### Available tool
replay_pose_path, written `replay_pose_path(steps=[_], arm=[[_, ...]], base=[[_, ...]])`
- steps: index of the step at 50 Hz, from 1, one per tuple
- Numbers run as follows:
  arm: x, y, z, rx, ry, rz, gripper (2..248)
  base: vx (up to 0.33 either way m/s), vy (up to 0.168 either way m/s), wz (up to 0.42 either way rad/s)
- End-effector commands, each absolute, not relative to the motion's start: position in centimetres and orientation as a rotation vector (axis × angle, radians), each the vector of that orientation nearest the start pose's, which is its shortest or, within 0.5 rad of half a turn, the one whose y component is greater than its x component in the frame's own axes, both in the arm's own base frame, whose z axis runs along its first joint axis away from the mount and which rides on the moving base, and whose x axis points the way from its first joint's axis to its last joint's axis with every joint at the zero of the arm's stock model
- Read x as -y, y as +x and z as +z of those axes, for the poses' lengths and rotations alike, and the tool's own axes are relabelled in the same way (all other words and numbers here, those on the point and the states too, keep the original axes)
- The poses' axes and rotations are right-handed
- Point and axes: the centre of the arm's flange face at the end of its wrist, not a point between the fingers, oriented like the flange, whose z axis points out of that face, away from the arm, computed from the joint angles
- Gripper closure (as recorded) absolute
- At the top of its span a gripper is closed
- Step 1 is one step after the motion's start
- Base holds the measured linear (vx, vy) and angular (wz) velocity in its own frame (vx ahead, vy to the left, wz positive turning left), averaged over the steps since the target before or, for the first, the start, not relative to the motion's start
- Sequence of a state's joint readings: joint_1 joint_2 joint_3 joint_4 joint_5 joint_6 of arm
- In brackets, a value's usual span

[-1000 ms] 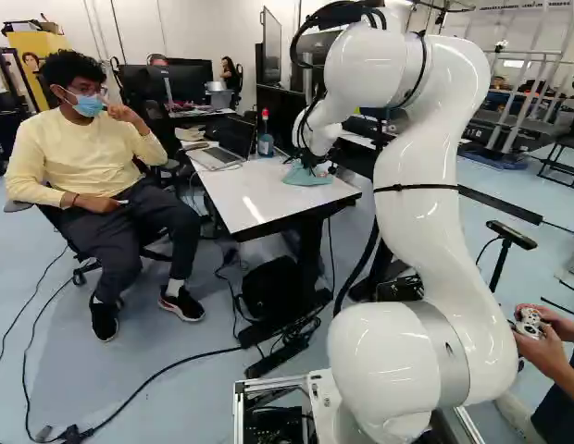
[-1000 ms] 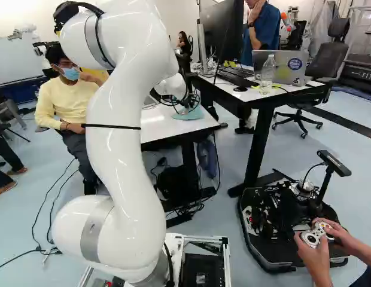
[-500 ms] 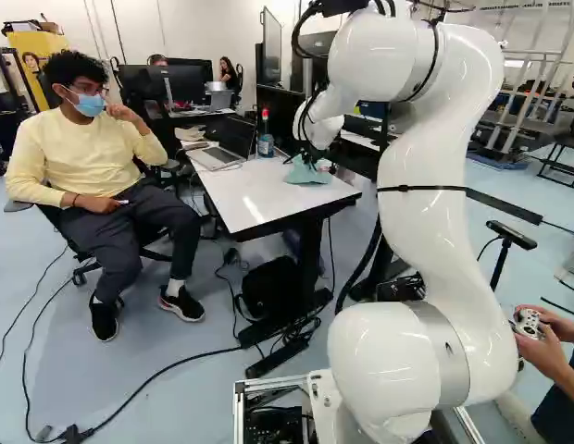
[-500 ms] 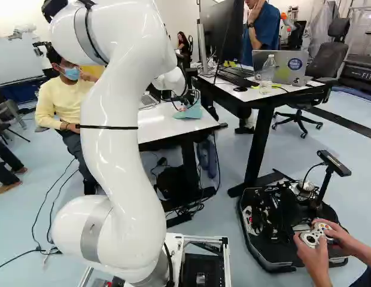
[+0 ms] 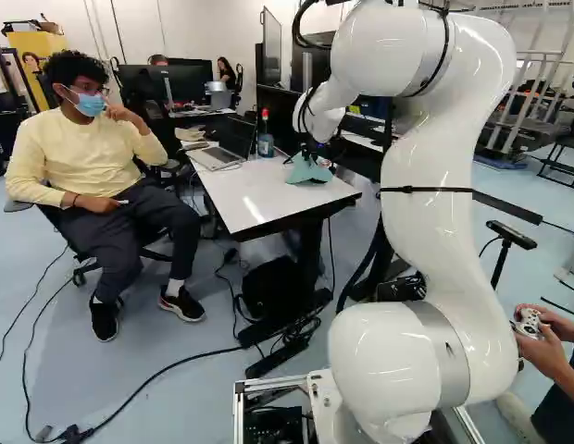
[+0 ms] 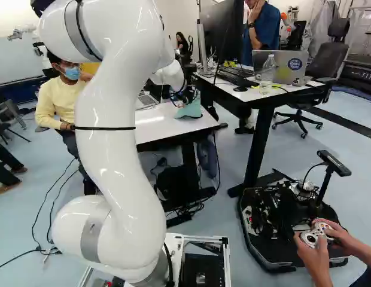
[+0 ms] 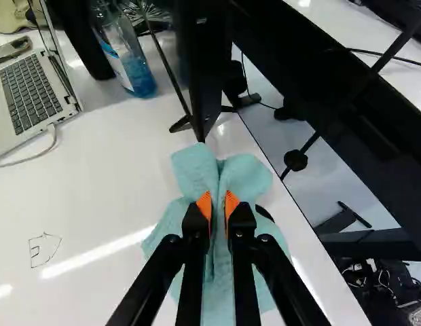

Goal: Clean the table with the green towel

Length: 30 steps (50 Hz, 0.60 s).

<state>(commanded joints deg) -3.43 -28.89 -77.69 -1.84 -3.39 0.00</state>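
Gripper (image 7: pixel 218 205): yours, drawn nearly closed, a fold of the green towel (image 7: pixel 248 178) pinched in it. The green towel: tented on the table (image 7: pixel 122 193), near one edge. Progress: your grip is made; wiping likely remains, coverage uncertain. Writing: one drawn mark (image 7: pixel 44 250), uncleaned, meaning unclear; bottle (image 7: pixel 132 68), label unreadable to you.

Arm (image 5: pixel 424 222) drawn back, towel (image 7: pixel 248 178) seemingly lifted.
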Motion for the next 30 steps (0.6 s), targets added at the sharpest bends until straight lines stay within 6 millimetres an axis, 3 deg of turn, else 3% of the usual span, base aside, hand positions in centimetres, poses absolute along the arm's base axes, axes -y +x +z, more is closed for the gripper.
replay_pose_path(steps=[30], arm=[[2.0,67.1,50.7,0.002,-2.928,-1.212,206]], base=[[0.000,0.000,0.000]])
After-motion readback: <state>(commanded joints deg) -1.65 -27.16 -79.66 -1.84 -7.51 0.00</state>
